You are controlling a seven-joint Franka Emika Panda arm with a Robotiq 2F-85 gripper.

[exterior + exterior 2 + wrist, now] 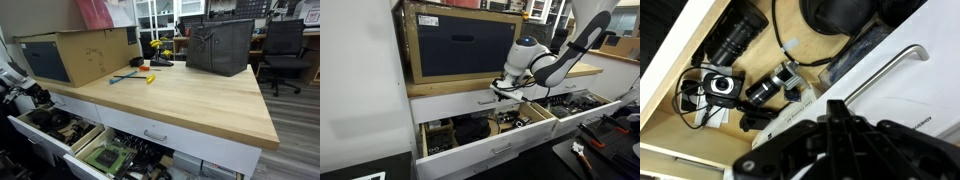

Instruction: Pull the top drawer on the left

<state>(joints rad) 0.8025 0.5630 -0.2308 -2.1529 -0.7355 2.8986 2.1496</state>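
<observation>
The top drawer's white front (pixel 455 104) sits just under the wooden benchtop and looks closed; its inside does not show. In the wrist view the white front (pixel 902 100) carries a silver bar handle (pixel 885 70). My gripper (pixel 504 96) is right in front of this drawer, at its handle end. In the wrist view its dark fingers (pixel 835 110) meet in the middle, below and beside the handle, with nothing between them. In an exterior view the arm (pixel 30 88) stands at the far left by the drawer front (pixel 72 104).
Below, a deeper drawer (pixel 480 128) stands pulled out, holding dark lenses and tools (pixel 735 40). Another open drawer holds green circuit boards (pixel 108 156). A wider white drawer front with a silver handle (pixel 155 134) is closed. A cardboard box (pixel 80 52) and a grey bin (pixel 220 45) stand on the benchtop.
</observation>
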